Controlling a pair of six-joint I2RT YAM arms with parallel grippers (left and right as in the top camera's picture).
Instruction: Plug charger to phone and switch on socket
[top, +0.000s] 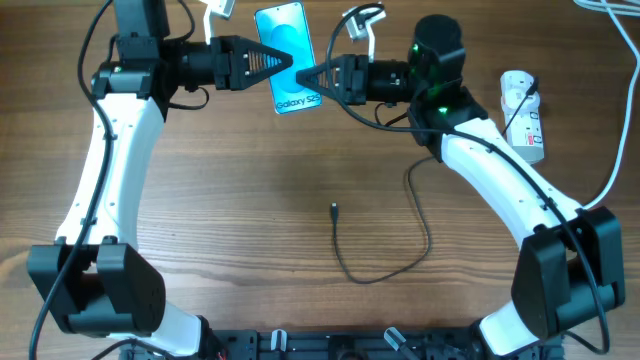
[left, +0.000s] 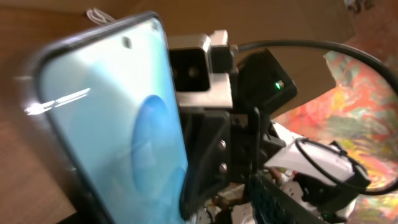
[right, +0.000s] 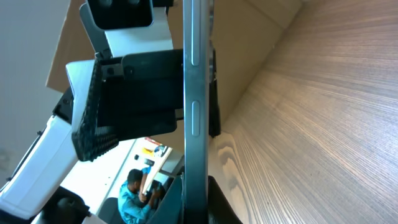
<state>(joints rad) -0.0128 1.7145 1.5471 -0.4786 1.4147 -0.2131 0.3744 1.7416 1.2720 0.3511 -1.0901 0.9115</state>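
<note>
Overhead, the phone (top: 290, 55) is seen screen-up between both arms, apparently raised off the wooden table (top: 250, 200). It is clamped along its edge by the right gripper (top: 303, 76), whose fingers are closed tight on it. The left gripper (top: 282, 62) is brought against the phone's opposite side, but whether it grips cannot be told. Nothing has been plugged into the phone yet. The charger (top: 352, 277) lies loose on the table below the phone and well apart from it, its plug tip free. The socket (top: 524, 118) sits far to the phone's right, untouched, and its switch is too small to read. Both plugging and switching are judged left to do. Brown wood grain covers the table. In the right wrist view a brown panel (right: 249, 37) is seen beyond the phone, and a person in a teal top (right: 134, 190) beside its lower end.
</note>
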